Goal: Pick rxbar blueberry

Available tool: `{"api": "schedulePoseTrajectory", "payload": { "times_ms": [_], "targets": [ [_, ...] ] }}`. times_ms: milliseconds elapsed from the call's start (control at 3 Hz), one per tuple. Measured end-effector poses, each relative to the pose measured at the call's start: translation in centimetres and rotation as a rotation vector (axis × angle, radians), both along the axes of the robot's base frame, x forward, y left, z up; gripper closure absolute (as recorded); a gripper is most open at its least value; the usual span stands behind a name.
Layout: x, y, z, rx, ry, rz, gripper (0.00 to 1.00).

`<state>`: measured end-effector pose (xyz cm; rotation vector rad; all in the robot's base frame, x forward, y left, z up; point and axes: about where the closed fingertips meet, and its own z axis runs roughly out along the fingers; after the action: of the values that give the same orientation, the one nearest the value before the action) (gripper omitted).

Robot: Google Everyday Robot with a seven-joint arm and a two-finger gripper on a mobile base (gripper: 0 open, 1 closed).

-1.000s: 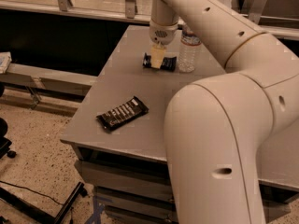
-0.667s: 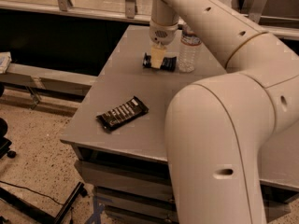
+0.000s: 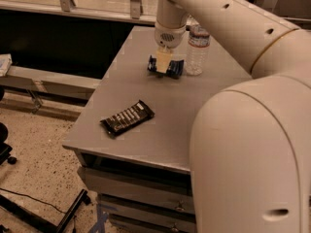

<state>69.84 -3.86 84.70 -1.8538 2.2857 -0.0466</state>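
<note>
The rxbar blueberry (image 3: 171,68), a short flat bar in a dark blue wrapper, is held just above the grey table (image 3: 194,110) at its far side, just left of a water bottle. My gripper (image 3: 163,62) reaches straight down from the white arm and sits right on the middle of the bar, hiding its centre. Both ends of the blue wrapper show on either side of the gripper. The bar looks to be just off the tabletop.
A longer black-wrapped bar with white lines (image 3: 127,118) lies near the table's front left edge. A clear water bottle (image 3: 197,50) stands upright close to the right of the gripper. My large white arm fills the right foreground. Floor and cables lie to the left.
</note>
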Motion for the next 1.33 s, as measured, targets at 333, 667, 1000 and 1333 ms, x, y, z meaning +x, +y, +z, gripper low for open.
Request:
{"api": "schedulePoseTrajectory", "payload": {
  "times_ms": [333,667,1000,1333],
  "targets": [
    [-2.2,0.3,0.5,-0.003,-0.015,-0.001,1.00],
    [-4.4,0.4,0.4,0.002,-0.029,0.001,1.00],
    [-6.1,-0.3,-0.5,0.016,-0.033,0.005,1.00],
    [-7.2,-2.0,-1.4,0.035,-0.031,-0.014,1.00]
  ]
}}
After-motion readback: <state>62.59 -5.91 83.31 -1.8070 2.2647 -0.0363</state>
